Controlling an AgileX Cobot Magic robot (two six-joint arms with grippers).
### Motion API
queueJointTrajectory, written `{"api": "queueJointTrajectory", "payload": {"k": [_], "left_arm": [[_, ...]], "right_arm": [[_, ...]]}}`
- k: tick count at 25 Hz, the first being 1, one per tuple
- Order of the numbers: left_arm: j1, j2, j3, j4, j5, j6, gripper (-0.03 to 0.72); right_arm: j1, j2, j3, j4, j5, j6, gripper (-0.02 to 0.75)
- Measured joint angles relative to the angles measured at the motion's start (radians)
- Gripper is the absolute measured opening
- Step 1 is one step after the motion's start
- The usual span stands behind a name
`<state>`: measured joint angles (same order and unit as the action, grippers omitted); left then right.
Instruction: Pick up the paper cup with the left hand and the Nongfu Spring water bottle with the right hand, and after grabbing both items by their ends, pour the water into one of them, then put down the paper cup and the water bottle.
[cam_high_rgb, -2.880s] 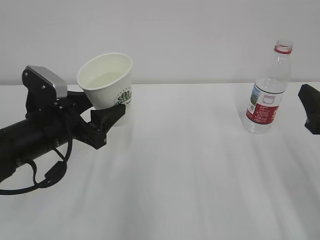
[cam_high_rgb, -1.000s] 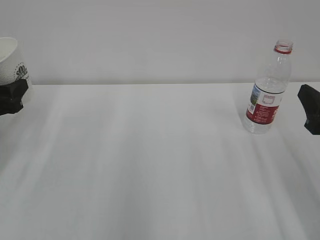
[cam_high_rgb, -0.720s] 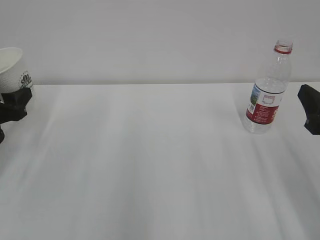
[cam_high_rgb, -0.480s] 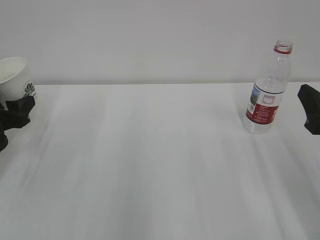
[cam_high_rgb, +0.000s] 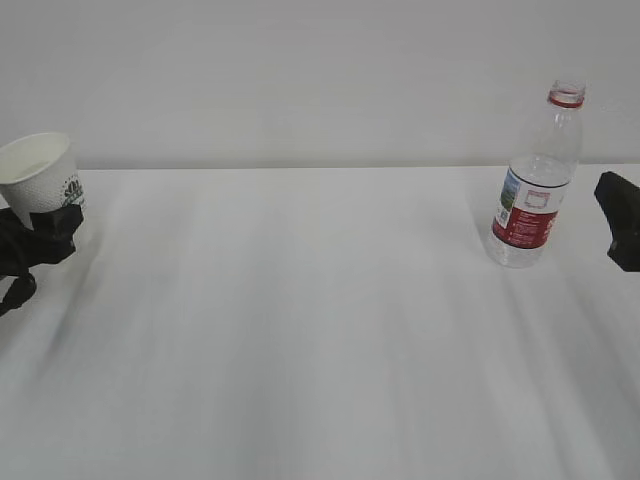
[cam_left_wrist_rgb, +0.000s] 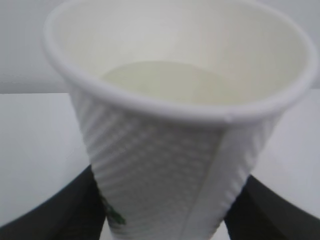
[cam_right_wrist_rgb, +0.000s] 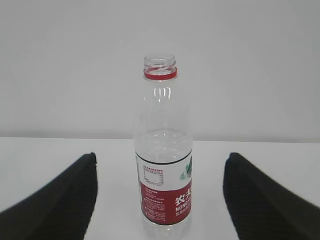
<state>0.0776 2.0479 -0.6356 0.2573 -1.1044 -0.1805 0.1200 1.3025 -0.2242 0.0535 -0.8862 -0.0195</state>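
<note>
The white paper cup (cam_high_rgb: 40, 172) with its green logo is upright at the far left edge, and my left gripper (cam_high_rgb: 45, 228) is shut on its lower part. In the left wrist view the cup (cam_left_wrist_rgb: 170, 150) fills the frame between the black fingers (cam_left_wrist_rgb: 60, 210), with faintly yellowish water (cam_left_wrist_rgb: 160, 80) inside. Whether its base touches the table I cannot tell. The Nongfu Spring water bottle (cam_high_rgb: 533, 180) stands uncapped on the table at the right. My right gripper (cam_high_rgb: 622, 222) is open just right of it, apart from it. In the right wrist view the bottle (cam_right_wrist_rgb: 164, 165) stands beyond the spread fingers (cam_right_wrist_rgb: 60, 200).
A white table (cam_high_rgb: 320, 330) runs across the whole view, with a plain pale wall (cam_high_rgb: 300, 70) behind it. Only the cup and the bottle show on the table.
My left gripper carried the cup from nearer the middle out to the left edge, then in the last second lowered it and brought it slightly right. The bottle and right gripper stayed put.
</note>
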Motion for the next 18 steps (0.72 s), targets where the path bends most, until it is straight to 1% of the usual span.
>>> {"api": "queueJointTrajectory", "payload": {"k": [12,18], "left_arm": [[0.0,0.115,-0.073,0.0,-0.002,0.0,0.486],[0.0,0.165,-0.093,0.0,-0.056,0.0,0.486]], "right_arm": [[0.0,0.0,0.0,0.0,0.012,0.0,0.589],[0.0,0.0,0.0,0.0,0.016,-0.011,0.589]]}}
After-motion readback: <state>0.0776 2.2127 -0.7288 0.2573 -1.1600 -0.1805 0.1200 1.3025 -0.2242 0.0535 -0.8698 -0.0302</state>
